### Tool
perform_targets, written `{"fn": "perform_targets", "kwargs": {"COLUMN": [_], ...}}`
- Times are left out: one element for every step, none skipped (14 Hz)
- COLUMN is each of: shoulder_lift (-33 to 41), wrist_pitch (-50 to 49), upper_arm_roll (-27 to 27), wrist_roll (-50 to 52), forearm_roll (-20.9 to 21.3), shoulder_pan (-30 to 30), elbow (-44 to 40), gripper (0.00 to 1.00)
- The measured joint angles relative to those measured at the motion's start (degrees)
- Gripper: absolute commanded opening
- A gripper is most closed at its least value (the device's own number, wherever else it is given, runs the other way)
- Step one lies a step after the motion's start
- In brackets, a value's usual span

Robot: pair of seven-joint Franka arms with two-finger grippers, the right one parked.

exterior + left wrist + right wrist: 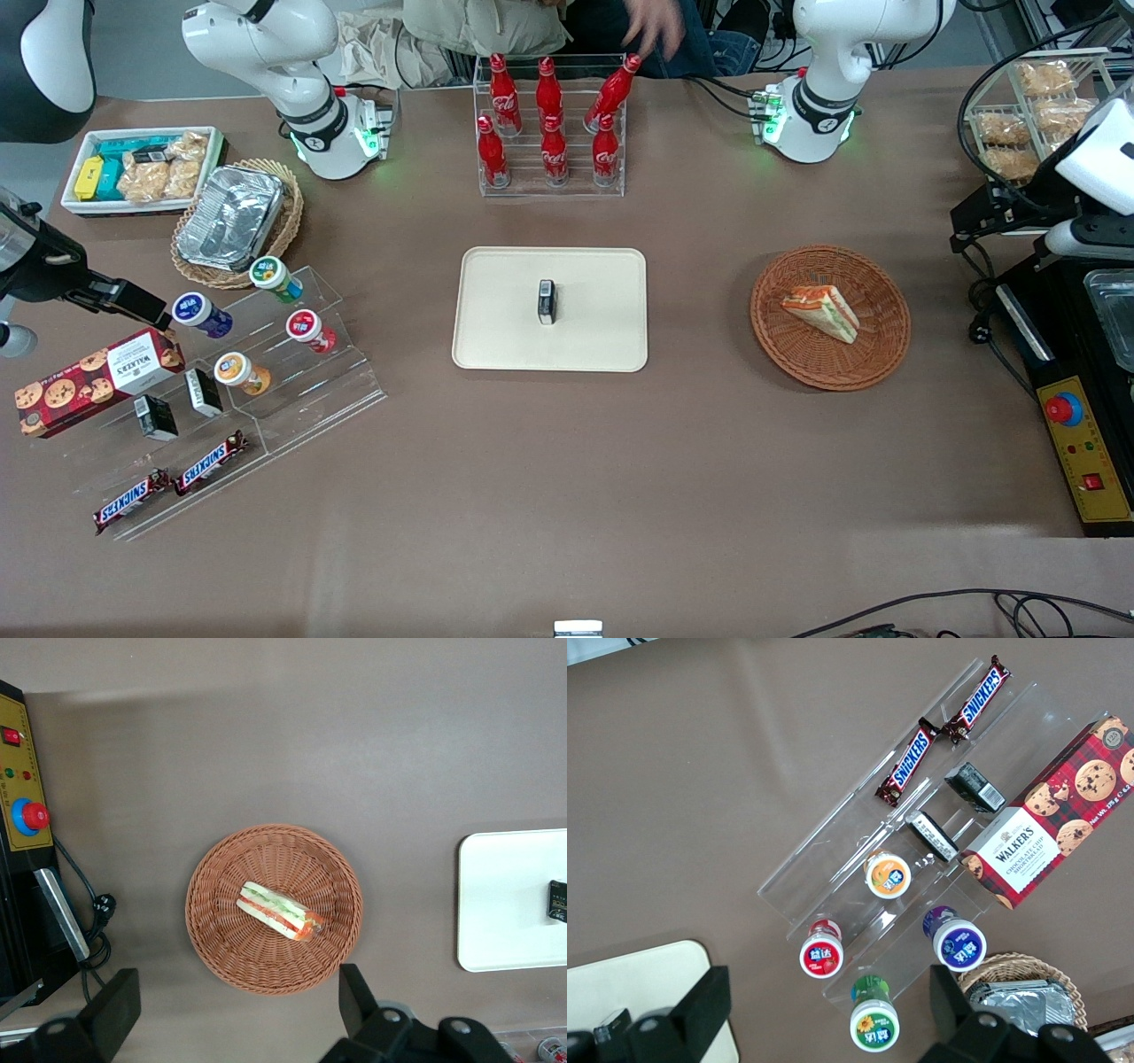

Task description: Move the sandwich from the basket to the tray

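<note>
one sandwich (279,912) lies on its side in the middle of the basket (213,930), untouched. gripper (239,1001) hangs well above the basket, jaws spread wide and holding nothing. the tray (496,346) sits on the tabletop (620,496), well apart from the basket toward the parked arm's end, with a small black box (547,301) at its centre. risks: the soft wedge may crush or slip if pinched across its sloped faces; the jaws may catch the woven rim; release may land on the black box.

brown table (567,496) with tray (496,346), basket (877,354), bottle rack (551,182), tiered acrylic stand (337,381); gripper (235,1001) above
</note>
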State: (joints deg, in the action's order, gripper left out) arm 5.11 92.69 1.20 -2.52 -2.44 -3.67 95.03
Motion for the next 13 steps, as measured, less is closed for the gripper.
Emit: {"fn": "perform_targets", "kwargs": {"shoulder_lift": [0.11,0.20,0.29,0.37,0.49,0.78,1.25,1.74,2.17,2.49,2.70,2.83,3.00], "wrist_pitch": [0.00,0.00,0.00,-0.01,-0.03,-0.15,-0.65,-1.59,-2.42,-2.82,-3.16,-3.87,-5.05], "upper_arm_roll": [0.01,0.00,0.00,-0.01,-0.01,-0.01,0.00,0.04,0.07,0.09,0.09,0.09,0.11], "wrist_roll": [0.00,0.00,0.00,0.00,0.00,0.00,0.00,-0.01,-0.03,-0.04,-0.04,-0.04,-0.01], "forearm_roll": [0.29,0.74,0.95,1.30,1.77,2.06,2.27,2.35,2.37,2.38,2.40,2.41,2.43], "shoulder_pan": [-0.01,-0.02,-0.02,-0.03,-0.03,-0.03,-0.03,-0.03,-0.03,-0.03,-0.03,-0.03,-0.02], "elbow": [0.00,0.00,0.00,0.00,0.00,0.00,0.01,0.01,0.03,0.05,0.07,0.08,0.13], "gripper": [0.99,0.99,0.99,0.99,1.00,0.99,0.99,1.00,1.00,1.00,0.99,1.00,0.99]}}
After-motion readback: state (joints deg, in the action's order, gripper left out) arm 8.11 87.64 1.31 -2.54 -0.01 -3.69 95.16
